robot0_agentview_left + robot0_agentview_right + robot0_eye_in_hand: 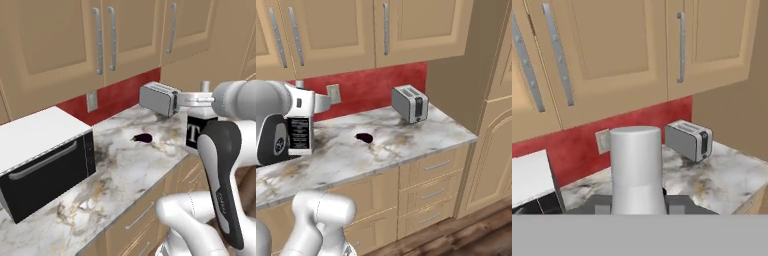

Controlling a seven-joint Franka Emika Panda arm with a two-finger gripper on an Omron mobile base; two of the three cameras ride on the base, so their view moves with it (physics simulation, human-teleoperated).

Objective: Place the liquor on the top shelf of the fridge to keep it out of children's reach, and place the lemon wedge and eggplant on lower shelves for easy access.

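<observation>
The gripper [637, 202] clasps the liquor [199, 131] above the counter [135, 165], eggplant [143, 138] at nine o'clock, toaster [160, 98] at eleven.

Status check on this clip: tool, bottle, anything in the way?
Tool shut on the liquor, bottle lifted off the counter. Eggplant lies on the marble, untouched. Toaster stands beyond it, apart from the bottle.

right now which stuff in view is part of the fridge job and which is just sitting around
Part of the job:
- liquor, held in the gripper above the counter edge, pale cap close to the hand camera
- eggplant, lying on the marble counter

Just lying about:
- toaster, at the far end of the counter
- microwave
- wall outlet
- upper cabinets
</observation>
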